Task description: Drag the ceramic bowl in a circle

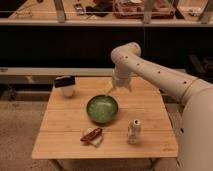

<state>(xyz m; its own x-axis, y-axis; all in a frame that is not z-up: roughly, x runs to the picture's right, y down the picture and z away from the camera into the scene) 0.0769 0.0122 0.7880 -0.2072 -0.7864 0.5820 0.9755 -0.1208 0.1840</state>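
Gripper (118, 90) hung spread wide, holding nothing, high above the table near the green bowl (102, 108), probably lined up to hook its rim. That bowl sat mid-table (65, 131), cup (65, 86) far left, red packet (91, 135) and bottle (133, 131) near.

1 camera alone looks down from a raised spot at the near side of the wooden table (60, 140), facing the dark shelving (75, 45) behind. It stands close enough that the table fills the middle (the arm (165, 80) enters from the right); the gripper (119, 91) hangs over its far half, jaws apart.
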